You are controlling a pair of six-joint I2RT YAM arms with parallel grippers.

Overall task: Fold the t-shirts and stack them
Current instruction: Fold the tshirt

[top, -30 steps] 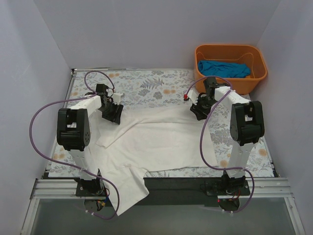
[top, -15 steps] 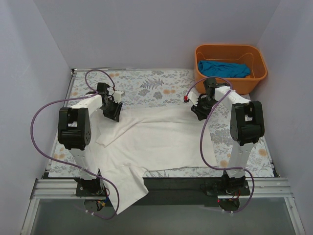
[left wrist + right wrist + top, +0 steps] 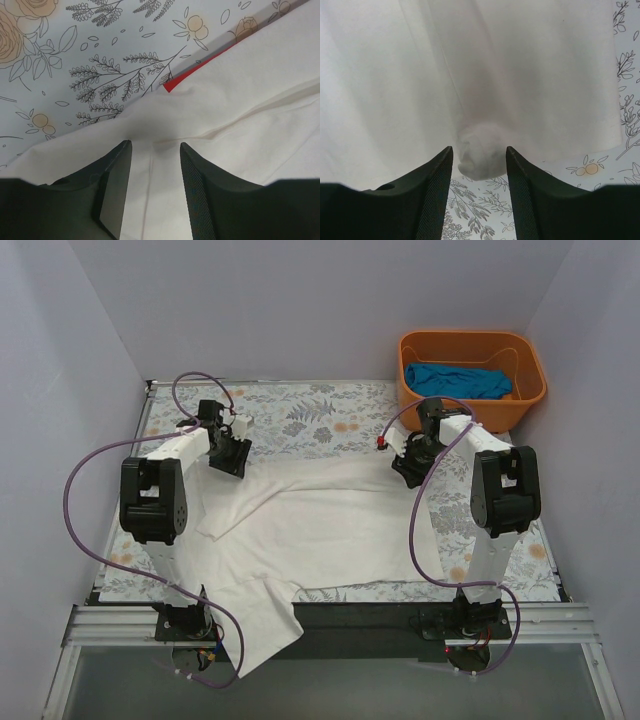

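Cameras: one high overview, two close wrist views.
The top camera looks down from behind the arms (image 3: 150, 502) over the whole table (image 3: 300, 410); each wrist camera looks past its fingers (image 3: 112, 195), close onto the white t-shirt (image 3: 330, 520), seemingly its far corners, both inside the overview.

Floral table (image 3: 300, 412) carries white t-shirt (image 3: 330, 530) and orange basket (image 3: 512, 408).

White arms (image 3: 182, 448) — black joints, purple cables (image 3: 412, 525)
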